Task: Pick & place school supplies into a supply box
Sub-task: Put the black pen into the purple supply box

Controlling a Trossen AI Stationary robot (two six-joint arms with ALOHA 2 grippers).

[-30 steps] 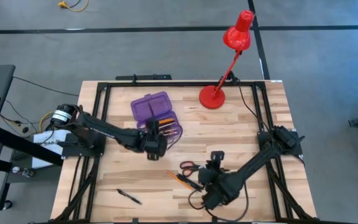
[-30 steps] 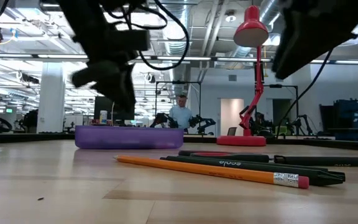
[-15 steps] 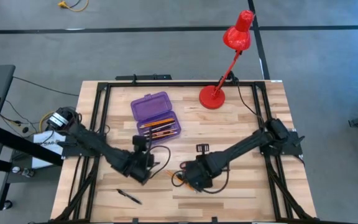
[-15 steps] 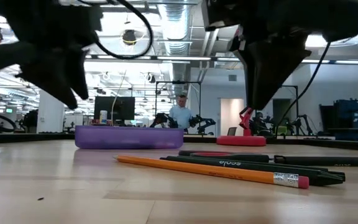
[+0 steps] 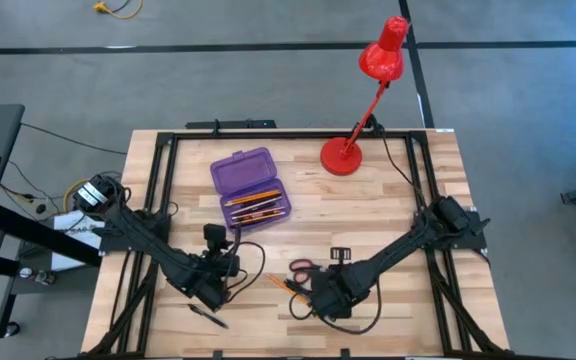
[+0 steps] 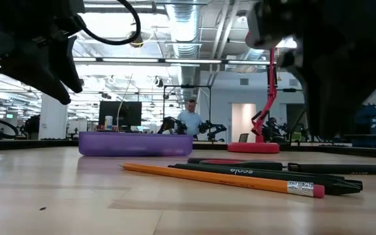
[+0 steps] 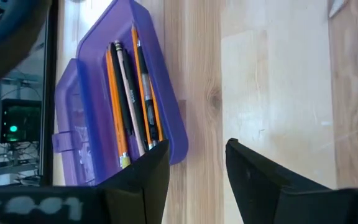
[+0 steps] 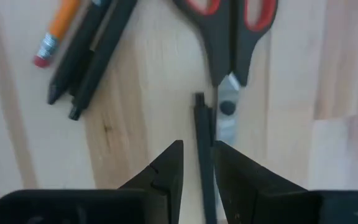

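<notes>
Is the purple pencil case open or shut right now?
Open. The translucent purple plastic pencil case has its lid folded back, and orange pencils and dark pens lie exposed in its tray.
</notes>
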